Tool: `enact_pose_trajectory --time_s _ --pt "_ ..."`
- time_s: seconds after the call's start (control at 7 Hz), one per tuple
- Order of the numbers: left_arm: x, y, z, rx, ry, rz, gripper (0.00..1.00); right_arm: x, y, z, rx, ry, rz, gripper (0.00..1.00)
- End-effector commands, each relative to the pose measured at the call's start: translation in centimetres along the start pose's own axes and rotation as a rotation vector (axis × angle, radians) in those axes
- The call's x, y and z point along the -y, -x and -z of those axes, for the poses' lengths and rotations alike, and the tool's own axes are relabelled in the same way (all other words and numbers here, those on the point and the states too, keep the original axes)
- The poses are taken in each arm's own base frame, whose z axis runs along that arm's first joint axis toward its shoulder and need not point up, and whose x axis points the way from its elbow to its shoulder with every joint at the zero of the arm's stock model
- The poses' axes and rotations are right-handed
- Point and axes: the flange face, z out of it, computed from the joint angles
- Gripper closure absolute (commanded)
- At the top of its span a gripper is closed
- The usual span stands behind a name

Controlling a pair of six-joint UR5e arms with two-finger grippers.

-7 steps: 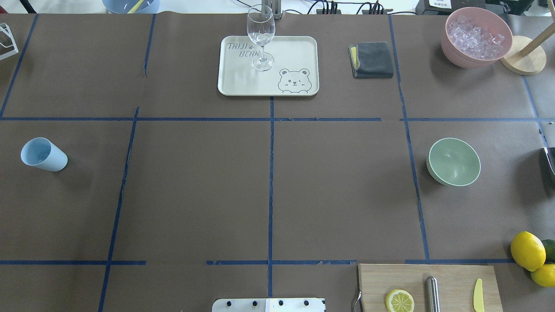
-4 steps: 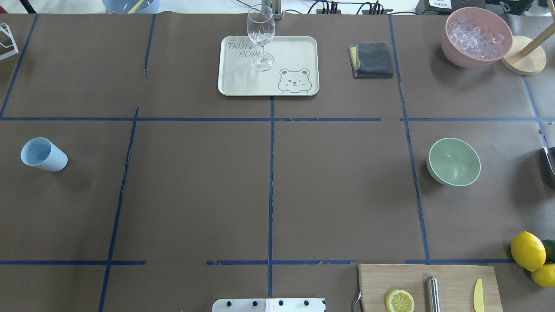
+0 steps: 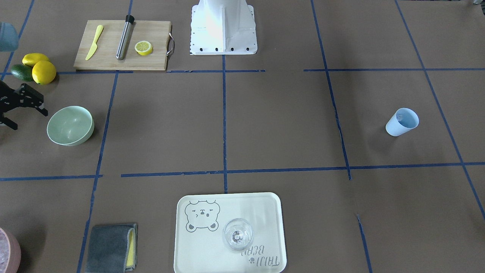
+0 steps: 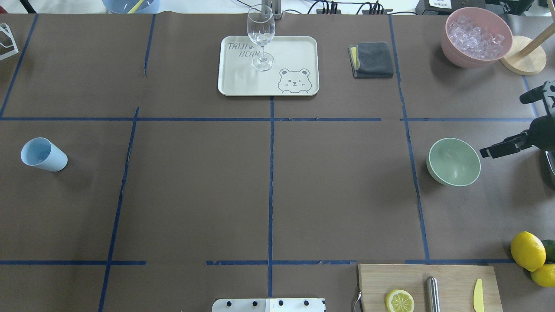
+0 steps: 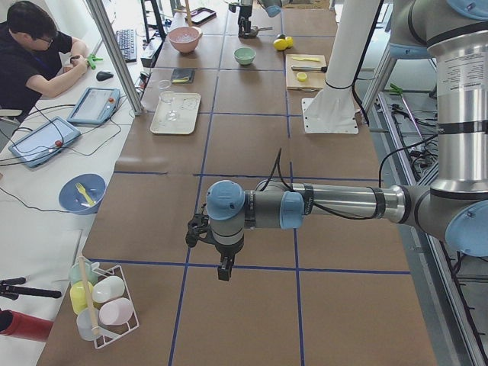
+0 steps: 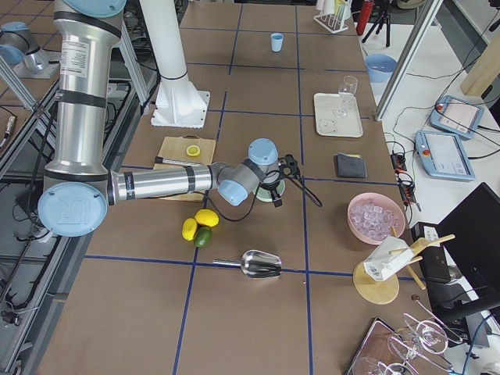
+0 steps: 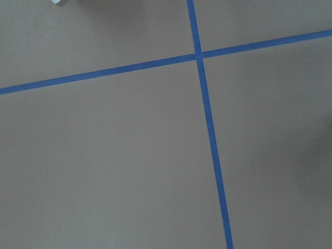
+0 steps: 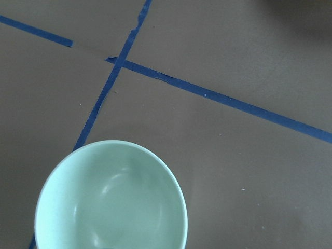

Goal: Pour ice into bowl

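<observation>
The pale mint-green bowl [image 4: 454,161] [image 3: 70,125] stands upright on the table's right side, and nothing shows inside it in the right wrist view [image 8: 111,199]. My right gripper [image 4: 503,125] [image 3: 29,120] hovers open just right of the bowl, touching nothing. Ice [image 4: 476,37] [image 6: 375,216] lies heaped in the pink container [image 4: 451,52] at the far right. A light blue cup [image 4: 43,155] [image 3: 401,122] stands far left, its contents unclear. My left gripper [image 5: 223,267] shows only in the exterior left view, and I cannot tell its state.
A tray [image 4: 299,52] carries a wine glass [image 4: 261,39]; a grey cloth [image 4: 372,59] lies beside it. The cutting board [image 4: 451,277] holds a lemon half, a metal rod and a yellow knife. Lemons [image 4: 527,250] and a metal scoop [image 6: 262,266] lie nearby. A person [image 5: 30,53] sits off-table.
My right gripper has come into the overhead view from the right edge and now hangs beside the bowl. The bowl, cup and ice have not moved.
</observation>
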Motion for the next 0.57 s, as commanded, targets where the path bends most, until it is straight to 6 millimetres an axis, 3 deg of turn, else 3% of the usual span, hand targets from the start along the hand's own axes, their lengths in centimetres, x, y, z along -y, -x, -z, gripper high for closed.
enact_pose_trajectory --time_s 0.0,0.14,0.29,0.43 --pt "-0.7 -0.3 -0.3 -0.04 -0.003 0.003 0.0 1.2 2.3 -3.6 -0.028 0.0 -0.035 0.0" --pt "-0.7 -0.3 -0.3 -0.042 -0.003 0.001 0.0 1.1 2.4 -3.9 -0.049 -0.009 -0.031 0.01" --pt "-0.7 -0.3 -0.3 -0.042 -0.003 0.001 0.0 0.4 1.5 -4.5 -0.063 0.009 -0.041 0.17" --pt "-0.7 -0.3 -0.3 -0.042 -0.002 0.002 0.0 0.2 0.9 -4.9 -0.07 0.018 -0.043 0.19"
